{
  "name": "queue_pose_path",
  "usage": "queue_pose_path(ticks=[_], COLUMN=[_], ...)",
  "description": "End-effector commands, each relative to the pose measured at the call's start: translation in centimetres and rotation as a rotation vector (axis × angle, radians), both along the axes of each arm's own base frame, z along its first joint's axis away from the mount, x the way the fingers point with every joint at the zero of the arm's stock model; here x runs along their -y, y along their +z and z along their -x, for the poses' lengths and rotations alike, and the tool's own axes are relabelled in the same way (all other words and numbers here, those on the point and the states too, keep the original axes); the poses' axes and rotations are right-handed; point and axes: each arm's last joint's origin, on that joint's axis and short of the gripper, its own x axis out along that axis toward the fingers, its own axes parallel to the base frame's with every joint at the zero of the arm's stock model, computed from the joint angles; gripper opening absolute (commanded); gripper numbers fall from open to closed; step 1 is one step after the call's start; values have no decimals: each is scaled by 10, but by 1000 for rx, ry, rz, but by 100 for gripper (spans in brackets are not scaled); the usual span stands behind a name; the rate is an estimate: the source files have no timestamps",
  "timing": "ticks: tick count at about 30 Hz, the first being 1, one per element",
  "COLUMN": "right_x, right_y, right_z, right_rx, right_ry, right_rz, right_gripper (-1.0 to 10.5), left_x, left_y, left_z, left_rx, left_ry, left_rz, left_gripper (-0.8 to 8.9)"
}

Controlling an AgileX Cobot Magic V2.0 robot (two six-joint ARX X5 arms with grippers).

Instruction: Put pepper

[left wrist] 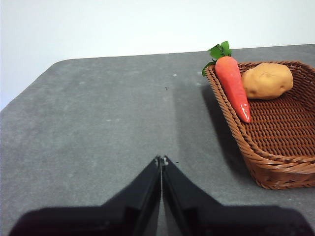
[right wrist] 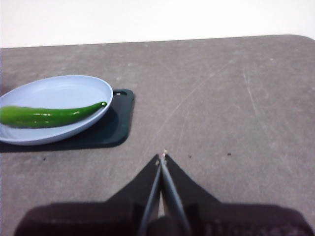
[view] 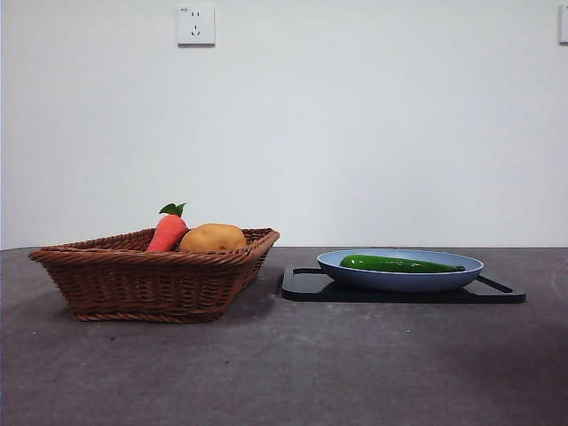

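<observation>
Right gripper jaws together, holding nothing; I see long glossy dark-green pepper in shallow blue plate at ~10 o'clock, axis crosswise. Right arm nearer. Left gripper also closed.

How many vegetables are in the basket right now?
2: a carrot leaning on the basket wall and a potato beside it. The pepper lies apart, on the blue plate. The left wrist view shows nothing else inside.

Lab-like: bare grey table, blank wall.
</observation>
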Motion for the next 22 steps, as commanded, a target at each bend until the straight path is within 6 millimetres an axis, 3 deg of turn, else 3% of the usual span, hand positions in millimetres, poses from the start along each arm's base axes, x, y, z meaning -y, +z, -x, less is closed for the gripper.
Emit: queue_pose_path(ticks=[1, 22], right_x=[0, 0], right_y=[-3, -3], right_z=[0, 0], right_rx=[-15, -19], right_ry=[-9, -8], right_rz=[-12, -13], right_gripper=[10, 11], left_x=[0, 0], left_y=[-1, -1], left_z=[0, 0], left_rx=[6, 6], left_ry=[3, 3], left_rz=[10, 10], left_gripper=[8, 8])
